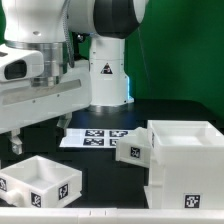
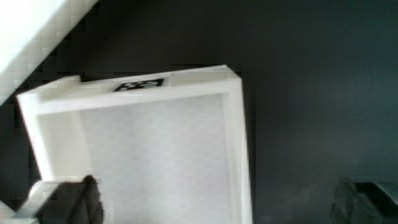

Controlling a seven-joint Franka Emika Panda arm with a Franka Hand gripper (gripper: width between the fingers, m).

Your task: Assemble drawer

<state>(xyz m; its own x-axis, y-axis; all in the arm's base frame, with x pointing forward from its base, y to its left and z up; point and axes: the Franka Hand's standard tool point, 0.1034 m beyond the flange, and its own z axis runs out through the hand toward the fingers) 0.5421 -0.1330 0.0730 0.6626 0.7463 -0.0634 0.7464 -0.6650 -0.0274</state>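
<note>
Gripper [image 2: 222, 198]: jaws spread wide, nothing held, poised over loose tray [image 1: 40, 180]. That tray sits near marker board [image 1: 95, 138], camera side, toward the exterior view's left. Casing [image 1: 185, 170] stands beside the board's right end, second tray [image 1: 133, 152] protruding boardward.

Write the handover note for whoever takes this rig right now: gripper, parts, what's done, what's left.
Gripper: open, empty, above the loose tray; no contact visible.
Parts: the casing stands at the exterior view's right. The inserted tray appears partly slid into it, sticking out toward the exterior view's left. The loose tray lies on the table at lower left, with the marker board behind it.
Done: apparently one tray started into the casing.
Left: grasp the loose tray, slide it in, and probably push both home.
</note>
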